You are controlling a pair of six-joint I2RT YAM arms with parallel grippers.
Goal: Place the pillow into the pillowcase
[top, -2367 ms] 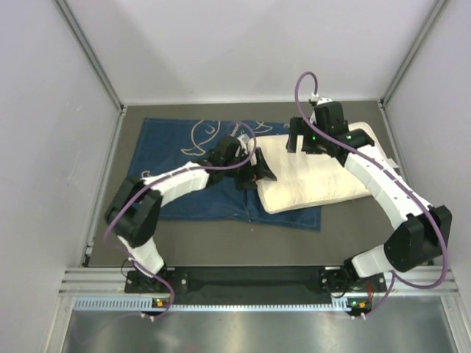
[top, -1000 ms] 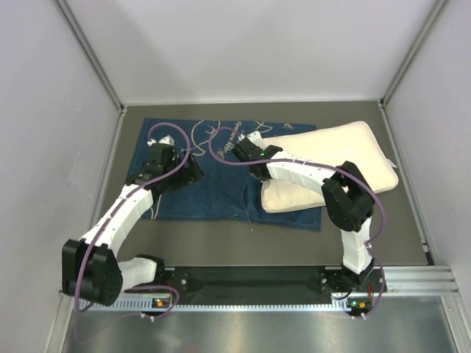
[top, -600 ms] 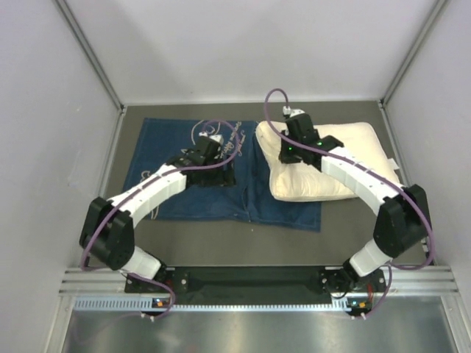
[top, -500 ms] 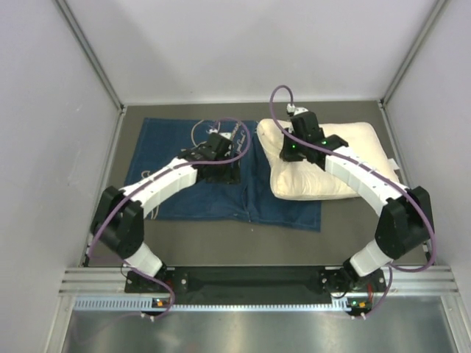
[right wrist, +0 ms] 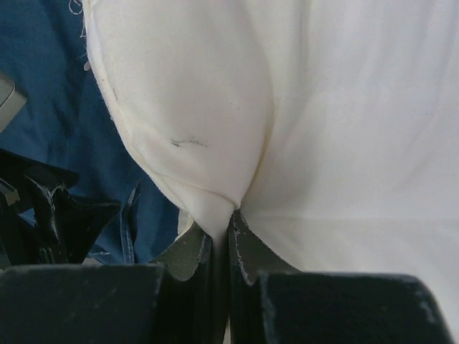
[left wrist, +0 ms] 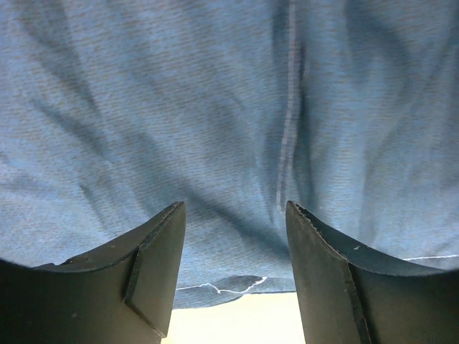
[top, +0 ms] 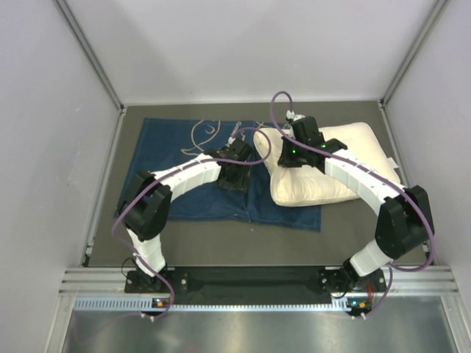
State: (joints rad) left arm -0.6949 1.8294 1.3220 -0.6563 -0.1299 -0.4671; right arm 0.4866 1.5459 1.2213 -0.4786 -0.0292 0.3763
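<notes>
The pillow (top: 335, 169), where does it lie at this moment?

— It lies on the right half of the dark table (top: 221, 243), cream-white and plump, wholly outside the pillowcase (top: 173, 162). Its left end rests on top of the case's right part, and blue cloth shows under and in front of it.

And the case?

— It is spread flat on the table to the left of the pillow, dark blue with white line drawings. From overhead you see no gaping mouth, and I cannot tell which edge is the opening.

What are the grippers doing?

— Your right gripper (right wrist: 221, 223) is clenched on the pillow. In its wrist view the two fingers press together on a pinched fold of white cover at the pillow's left end, and the fold bulges above them. Your left gripper (left wrist: 233, 209) is down over the pillowcase just beside that end. Its fingers stand apart with nothing gripped. Blue cloth and a stitched seam lie beyond the tips, and a strip of cream shows at the bottom edge.

How far along is the task?

— Early, as I judge it. You have a hold on the pillow, and that is all that is done. You have yet to grasp the case's upper layer with the left fingers, lift the mouth open, feed the pillow's end in and work the case over its full length.
</notes>
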